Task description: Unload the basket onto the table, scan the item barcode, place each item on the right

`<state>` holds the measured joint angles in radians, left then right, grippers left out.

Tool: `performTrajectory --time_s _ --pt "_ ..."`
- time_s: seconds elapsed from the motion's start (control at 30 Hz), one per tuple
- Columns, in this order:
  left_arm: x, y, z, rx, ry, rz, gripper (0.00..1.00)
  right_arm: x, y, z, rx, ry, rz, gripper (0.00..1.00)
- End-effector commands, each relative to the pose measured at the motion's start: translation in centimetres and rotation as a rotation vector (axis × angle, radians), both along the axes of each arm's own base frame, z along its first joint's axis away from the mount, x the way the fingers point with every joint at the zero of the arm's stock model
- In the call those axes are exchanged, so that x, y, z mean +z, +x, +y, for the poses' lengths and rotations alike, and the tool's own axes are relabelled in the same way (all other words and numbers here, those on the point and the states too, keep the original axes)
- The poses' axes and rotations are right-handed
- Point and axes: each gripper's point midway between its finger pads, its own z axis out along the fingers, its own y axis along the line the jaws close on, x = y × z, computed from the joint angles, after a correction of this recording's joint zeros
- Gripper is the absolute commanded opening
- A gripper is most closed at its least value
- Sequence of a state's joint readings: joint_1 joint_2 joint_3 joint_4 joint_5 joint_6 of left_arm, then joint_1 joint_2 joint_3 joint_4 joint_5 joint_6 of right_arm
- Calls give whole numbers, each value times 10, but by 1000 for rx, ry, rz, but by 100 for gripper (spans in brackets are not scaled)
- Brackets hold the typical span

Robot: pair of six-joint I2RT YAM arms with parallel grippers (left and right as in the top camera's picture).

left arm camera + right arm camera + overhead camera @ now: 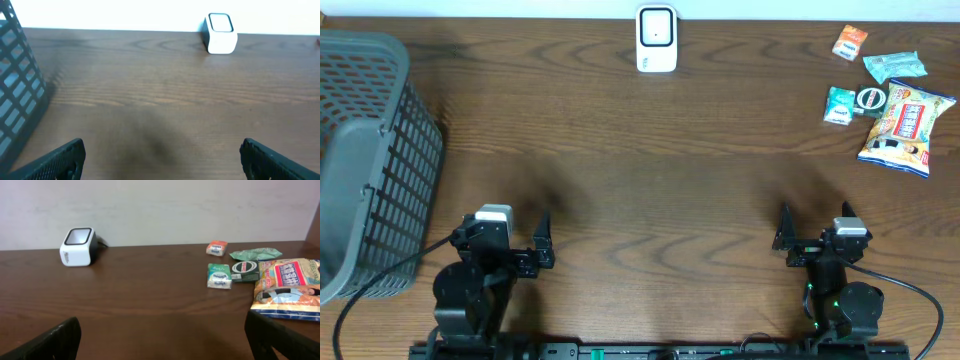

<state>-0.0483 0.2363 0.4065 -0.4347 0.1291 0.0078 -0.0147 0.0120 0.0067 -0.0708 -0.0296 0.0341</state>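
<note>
The white barcode scanner [657, 38] stands at the table's far edge, also seen in the left wrist view [220, 34] and the right wrist view [78, 247]. Several packaged items lie at the far right: a large snack bag [907, 125] [290, 287], a green-white packet [839, 104] [219, 275], a teal packet [894, 66], an orange packet [850, 42] [217, 248] and a dark round-labelled pack [870, 98]. My left gripper [503, 230] [162, 152] and right gripper [817, 226] [162, 332] hover near the front edge, both open and holding nothing, far from the items.
A grey mesh basket [370, 160] [17, 95] stands at the left side, close to my left arm. Brown wood tabletop [650, 170] stretches between the grippers and the scanner.
</note>
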Motion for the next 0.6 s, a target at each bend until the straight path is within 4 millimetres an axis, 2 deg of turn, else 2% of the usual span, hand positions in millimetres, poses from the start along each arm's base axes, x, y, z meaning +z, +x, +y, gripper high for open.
performTrajectory --time_s 0.0,0.3,0.57 --pt "1 1 0 -7 8 -46 98 0 0 -2 -8 10 -2 99" --pt "-10 9 13 82 -87 -145 98 0 0 -2 -8 10 -2 99" --pt "-19 16 14 88 -126 -245 98 0 0 -2 -8 10 -2 99"
